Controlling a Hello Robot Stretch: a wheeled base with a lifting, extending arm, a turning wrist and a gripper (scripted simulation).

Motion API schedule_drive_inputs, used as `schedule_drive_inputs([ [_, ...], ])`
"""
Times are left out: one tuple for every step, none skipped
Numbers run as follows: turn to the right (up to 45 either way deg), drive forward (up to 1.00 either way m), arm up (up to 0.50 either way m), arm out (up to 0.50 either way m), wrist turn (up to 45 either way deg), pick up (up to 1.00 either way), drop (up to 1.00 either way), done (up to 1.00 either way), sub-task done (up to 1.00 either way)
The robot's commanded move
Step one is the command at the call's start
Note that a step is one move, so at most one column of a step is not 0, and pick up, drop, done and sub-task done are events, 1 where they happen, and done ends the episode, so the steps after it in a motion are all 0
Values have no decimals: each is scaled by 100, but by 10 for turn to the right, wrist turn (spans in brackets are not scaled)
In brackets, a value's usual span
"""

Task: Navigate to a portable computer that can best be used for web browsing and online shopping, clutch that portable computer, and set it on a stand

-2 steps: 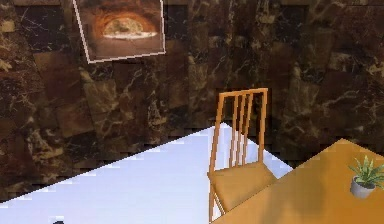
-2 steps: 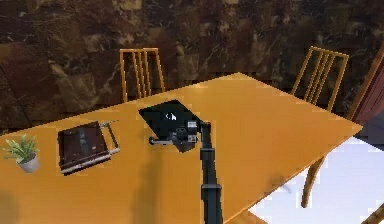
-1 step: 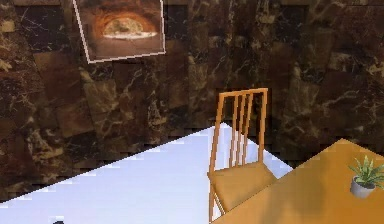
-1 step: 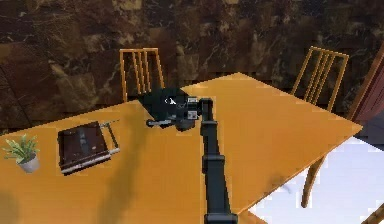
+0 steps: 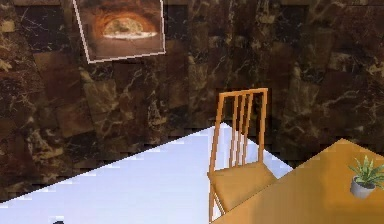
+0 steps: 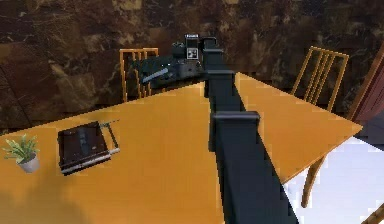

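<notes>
Lying flat, laptop, apart from claw

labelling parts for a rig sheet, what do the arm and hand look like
The arm is a dark, square-sided bar in stepped sections. At its end sit two small white squares with black marks, and beside them the hand, a dark body with two thin fingers.

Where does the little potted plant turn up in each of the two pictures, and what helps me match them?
Forward view: the potted plant stands low at the right edge, on the wooden table.
Arm side view: the potted plant stands at the left edge, on the near left part of the wooden table.
Shared landmark: the orange wooden table under the plant, set against the dark marbled wall.
</notes>
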Motion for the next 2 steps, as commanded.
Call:
schedule_drive_inputs([
  [0,0,0,0,-450,0,0,0,0],
  [0,0,0,0,-450,0,0,0,0],
])
